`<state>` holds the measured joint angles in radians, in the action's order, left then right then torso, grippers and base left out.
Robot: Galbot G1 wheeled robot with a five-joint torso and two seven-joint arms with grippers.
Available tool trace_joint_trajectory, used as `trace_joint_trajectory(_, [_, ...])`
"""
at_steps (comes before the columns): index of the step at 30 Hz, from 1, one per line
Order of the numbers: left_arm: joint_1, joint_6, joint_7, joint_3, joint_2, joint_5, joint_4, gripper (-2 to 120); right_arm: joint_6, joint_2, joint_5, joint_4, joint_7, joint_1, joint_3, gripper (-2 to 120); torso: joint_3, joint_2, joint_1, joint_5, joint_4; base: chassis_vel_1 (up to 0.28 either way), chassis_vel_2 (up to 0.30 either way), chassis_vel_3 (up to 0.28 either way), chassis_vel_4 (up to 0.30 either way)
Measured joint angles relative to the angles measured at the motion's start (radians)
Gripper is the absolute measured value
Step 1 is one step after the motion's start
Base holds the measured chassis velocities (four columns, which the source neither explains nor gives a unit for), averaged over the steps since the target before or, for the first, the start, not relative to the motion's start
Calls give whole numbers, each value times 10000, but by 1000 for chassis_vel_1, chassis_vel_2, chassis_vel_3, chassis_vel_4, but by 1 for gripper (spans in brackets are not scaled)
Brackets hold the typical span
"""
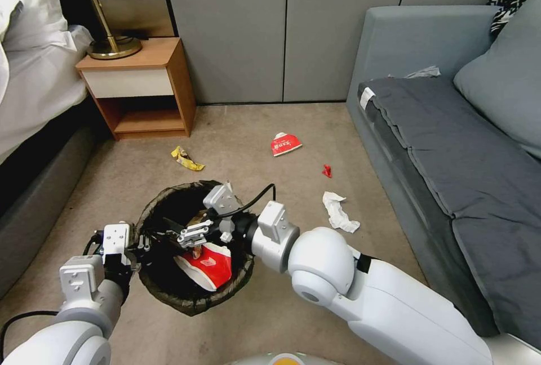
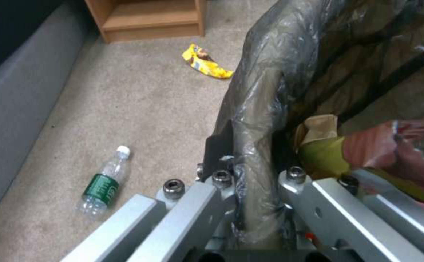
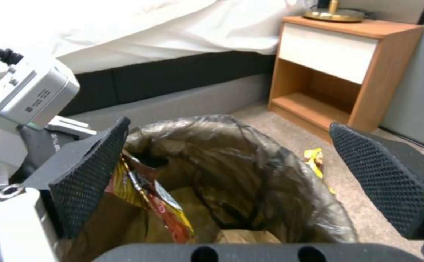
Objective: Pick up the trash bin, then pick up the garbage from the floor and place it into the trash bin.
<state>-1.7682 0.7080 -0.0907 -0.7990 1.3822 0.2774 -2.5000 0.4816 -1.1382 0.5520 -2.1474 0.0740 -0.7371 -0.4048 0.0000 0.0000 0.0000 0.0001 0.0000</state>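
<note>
Trash bin (image 1: 194, 292) under right gripper (image 3: 231, 174)

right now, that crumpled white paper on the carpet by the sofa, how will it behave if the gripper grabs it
The crumpled white paper looks thin and creased, so it is probably very light and would likely squash between the pads. It lies flat and irregular on the carpet, so it is unlikely to roll.

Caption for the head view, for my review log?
Left gripper clamps the trash bin rim; open right gripper hovers over it, litter on carpet.
</note>
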Motion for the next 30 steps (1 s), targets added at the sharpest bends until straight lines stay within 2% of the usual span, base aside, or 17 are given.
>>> trace_joint_trajectory(8, [-1, 0, 4, -7, -5, 0, 0, 1, -188, 260, 183, -401, 158, -415, 758, 100, 0, 0, 0, 0, 1, 0, 0, 0, 0])
trace_joint_trajectory(12, [-13, 0, 6, -19, -23, 1, 0, 1, -663, 570, 330, -580, 166, -977, 1474, 100, 0, 0, 0, 1, -2, 0, 0, 0, 0])
trace_joint_trajectory(15, [-93, -1, 8, -45, -6, 7, 0, 1, -1171, 1018, 693, -1095, 303, -1789, 2614, 100, 0, 0, 0, 0, 0, 0, 0, 0, 0])
trace_joint_trajectory(16, [-93, -1, 8, -45, -6, 7, 0, 1, -1171, 1018, 693, -1095, 303, -1789, 2614, 100, 0, 0, 0, 0, 0, 0, 0, 0, 0])
trace_joint_trajectory(20, [-171, -7, 10, -63, 36, 22, 0, 1, -1647, 1329, 672, -1516, 1080, -2604, 3434, 100, 0, 0, 0, 0, 1, 0, 0, 0, 0])
trace_joint_trajectory(22, [-181, -9, 12, -72, 61, 44, 0, 1, -1816, 1377, 69, -1662, 1403, -3354, 4158, 100, -1, 0, 0, 0, 2, 0, 0, 0, 0])
trace_joint_trajectory(23, [-181, -9, 12, -72, 61, 44, 0, 1, -1816, 1377, 69, -1662, 1403, -3354, 4158, 100, -1, 0, 0, 0, 2, 0, 0, 0, 0])
trace_joint_trajectory(25, [-180, -12, 15, -76, 116, 46, 0, 1, -1917, 1299, -813, -1700, 1328, -4299, 5047, 100, -1, 1, 0, 1, 0, 0, 0, 0, 0])
trace_joint_trajectory(26, [-175, -22, 58, -77, 173, 9, 0, 1, -1993, 1115, -1446, -1745, 1252, -5051, 5717, 100, 0, 0, 0, 1, 0, 0, 0, 0, 0])
trace_joint_trajectory(27, [-175, -22, 58, -77, 173, 9, 0, 1, -1993, 1115, -1446, -1745, 1252, -5051, 5717, 100, 0, 0, 0, 1, 0, 0, 0, 0, 0])
trace_joint_trajectory(30, [-128, -42, 141, -79, 219, -38, 0, 1, -2004, 624, -2593, -1912, 1162, -6443, 6891, 100, -1, 0, 0, 1, -2, 0, 0, 0, 0])
